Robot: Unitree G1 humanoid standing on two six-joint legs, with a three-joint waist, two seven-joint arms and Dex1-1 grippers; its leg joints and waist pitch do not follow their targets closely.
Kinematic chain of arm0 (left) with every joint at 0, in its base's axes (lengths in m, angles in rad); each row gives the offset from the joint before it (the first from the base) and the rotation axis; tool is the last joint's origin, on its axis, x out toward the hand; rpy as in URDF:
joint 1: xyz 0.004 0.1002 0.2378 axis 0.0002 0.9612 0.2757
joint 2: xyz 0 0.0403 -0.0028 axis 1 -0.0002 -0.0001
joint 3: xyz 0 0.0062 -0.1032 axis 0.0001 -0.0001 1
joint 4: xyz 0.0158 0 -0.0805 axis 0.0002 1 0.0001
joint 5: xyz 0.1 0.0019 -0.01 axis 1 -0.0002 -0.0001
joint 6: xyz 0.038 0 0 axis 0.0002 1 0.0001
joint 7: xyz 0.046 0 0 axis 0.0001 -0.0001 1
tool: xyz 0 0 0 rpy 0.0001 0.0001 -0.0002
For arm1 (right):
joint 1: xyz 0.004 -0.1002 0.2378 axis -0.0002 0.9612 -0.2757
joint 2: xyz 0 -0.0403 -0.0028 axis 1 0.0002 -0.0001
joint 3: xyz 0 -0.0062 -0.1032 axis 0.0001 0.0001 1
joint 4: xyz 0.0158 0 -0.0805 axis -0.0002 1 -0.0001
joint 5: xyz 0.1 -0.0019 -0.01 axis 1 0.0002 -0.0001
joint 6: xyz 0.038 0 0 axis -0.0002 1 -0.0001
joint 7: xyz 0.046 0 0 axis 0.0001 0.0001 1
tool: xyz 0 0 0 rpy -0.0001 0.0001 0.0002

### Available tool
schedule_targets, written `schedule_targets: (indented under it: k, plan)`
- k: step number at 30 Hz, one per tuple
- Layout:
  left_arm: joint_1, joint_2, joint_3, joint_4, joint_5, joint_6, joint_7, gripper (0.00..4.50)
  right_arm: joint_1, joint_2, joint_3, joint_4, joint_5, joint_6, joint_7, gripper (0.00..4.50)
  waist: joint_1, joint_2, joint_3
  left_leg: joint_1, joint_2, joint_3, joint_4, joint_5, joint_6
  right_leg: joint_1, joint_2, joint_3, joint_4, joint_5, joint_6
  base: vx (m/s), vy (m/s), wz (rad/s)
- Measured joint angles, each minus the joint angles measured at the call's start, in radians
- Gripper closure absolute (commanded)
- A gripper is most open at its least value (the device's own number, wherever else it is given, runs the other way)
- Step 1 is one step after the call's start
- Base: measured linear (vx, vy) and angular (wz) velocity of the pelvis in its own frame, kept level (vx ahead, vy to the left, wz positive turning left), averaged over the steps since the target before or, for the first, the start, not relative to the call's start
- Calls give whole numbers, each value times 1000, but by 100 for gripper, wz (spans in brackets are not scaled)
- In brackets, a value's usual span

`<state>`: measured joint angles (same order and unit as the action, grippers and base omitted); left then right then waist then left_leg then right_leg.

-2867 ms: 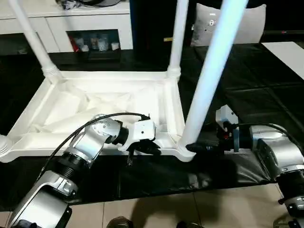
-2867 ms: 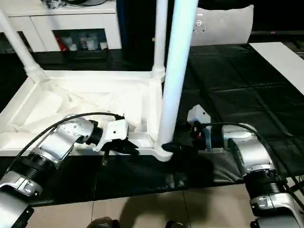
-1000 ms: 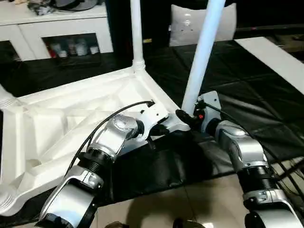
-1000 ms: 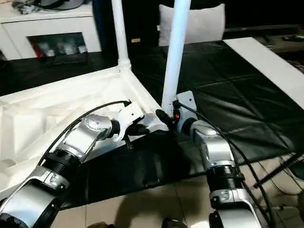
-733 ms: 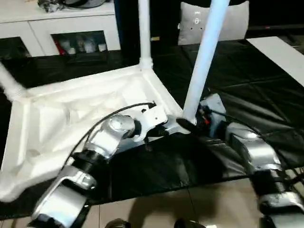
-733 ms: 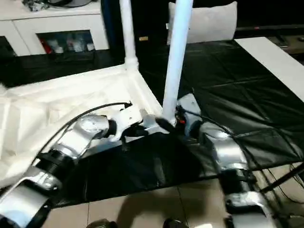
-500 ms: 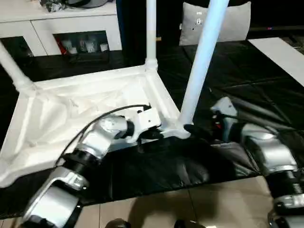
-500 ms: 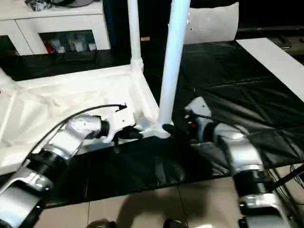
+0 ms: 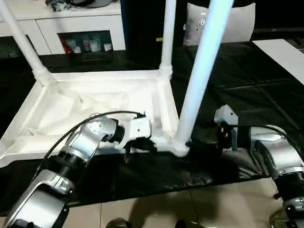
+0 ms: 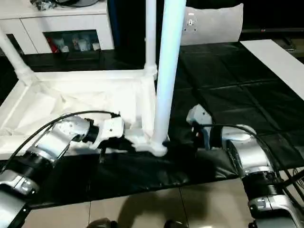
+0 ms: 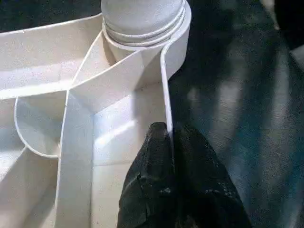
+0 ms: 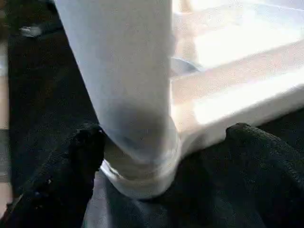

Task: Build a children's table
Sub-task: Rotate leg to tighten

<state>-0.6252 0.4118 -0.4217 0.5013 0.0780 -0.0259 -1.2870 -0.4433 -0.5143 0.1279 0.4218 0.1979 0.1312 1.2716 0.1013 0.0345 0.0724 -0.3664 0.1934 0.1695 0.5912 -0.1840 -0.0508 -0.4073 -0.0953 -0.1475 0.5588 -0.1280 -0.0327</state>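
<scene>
The children's table (image 9: 85, 102) lies upside down on a black mat, ribbed underside up. Three white legs stand in its corner sockets: the near right leg (image 9: 202, 71), the far right leg (image 9: 167, 38) and the far left leg (image 9: 21, 38). My left gripper (image 9: 142, 145) is at the table's near rim, and the left wrist view shows its fingers (image 11: 156, 190) pinched shut on that thin rim wall beside the corner socket (image 11: 142, 19). My right gripper (image 9: 192, 141) is low at the foot of the near right leg (image 12: 123, 71), open, with one finger (image 12: 80, 156) on each side of the leg's base.
A white cabinet (image 9: 80, 28) with dark glass compartments stands at the back left. A white cushion (image 9: 228, 23) leans at the back right. The black mat (image 9: 247, 76) reaches right to a white panel (image 9: 285, 52). Tiled floor (image 9: 156, 209) runs along the front.
The camera has swung, so the whole picture has shifted. My right gripper's fingers have spread wider around the leg's base. The left gripper keeps its hold on the rim.
</scene>
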Motion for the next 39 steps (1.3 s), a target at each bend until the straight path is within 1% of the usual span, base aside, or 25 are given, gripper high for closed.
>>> schedule_targets:
  k: [3,5,7,9,10,12,14,15,18,20,23,25,31,36,39]
  plan:
    - [1,5,-9,-8,-2,-6,-15,450,0,0,8,-3,6,1,37,46,8,0,0,0,0,0,1,0,0,0,0,0,0,0,0,0,0,0]
    - [5,7,-11,-17,-2,-10,-16,450,0,0,10,-6,6,1,45,74,10,0,0,0,0,0,1,0,0,0,0,1,0,0,0,0,0,0]
    - [7,8,-11,-21,-1,-11,-16,450,0,0,12,-7,9,5,53,85,10,-1,0,0,0,0,1,0,0,0,0,1,0,0,0,0,0,0]
    - [7,9,-12,-24,-1,-11,-16,450,0,0,15,-8,15,9,59,116,10,-1,0,0,0,0,1,0,0,0,0,1,0,0,0,0,0,0]
    - [7,9,-12,-25,-1,-11,-16,450,0,0,15,-8,17,10,62,116,11,-1,0,0,0,0,1,0,0,0,0,1,0,0,0,0,0,0]
    - [7,9,-13,-26,-1,-11,-17,450,0,2,15,-8,28,11,70,136,11,-1,0,0,0,0,1,0,0,0,0,1,0,0,0,0,0,0]
    - [8,8,-14,-26,0,-12,-17,450,0,5,17,-10,34,11,78,136,11,-1,0,0,0,1,1,0,0,0,0,1,0,0,0,0,0,0]
    - [8,8,-16,-26,0,-12,-17,450,0,5,17,-10,36,10,80,162,12,-1,0,0,0,0,1,0,0,0,0,1,0,0,0,0,0,0]
    - [8,9,-17,-27,0,-13,-17,450,0,7,18,-10,36,10,91,181,12,-1,0,0,0,1,1,0,0,0,0,1,0,0,0,0,0,0]
    - [8,9,-17,-27,0,-13,-17,450,0,11,19,-10,36,10,92,206,12,-1,0,0,0,1,1,0,0,0,0,1,0,0,0,0,0,0]
    - [8,10,-17,-27,0,-13,-17,450,0,14,21,-10,36,11,100,225,11,-1,0,0,0,1,1,0,0,0,0,1,0,0,0,0,0,0]
    - [8,11,-18,-27,1,-13,-17,450,0,14,22,-10,36,11,101,246,11,-1,0,0,0,1,1,0,0,0,0,1,0,0,0,0,0,0]
    - [19,9,-17,-47,0,-7,-17,450,6,19,24,-15,42,15,103,257,10,-1,-1,0,0,1,1,0,0,0,0,1,0,0,0,0,0,0]
    - [23,-8,-5,-53,-7,49,-15,450,41,30,5,-63,47,58,69,257,12,-1,-1,2,0,1,1,0,0,2,0,1,0,0,0,0,0,0]
    - [24,-29,21,-45,-3,114,28,450,50,63,-16,-70,41,86,-21,257,5,-1,-1,7,-1,1,1,0,-1,5,0,1,0,0,0,0,0,0]
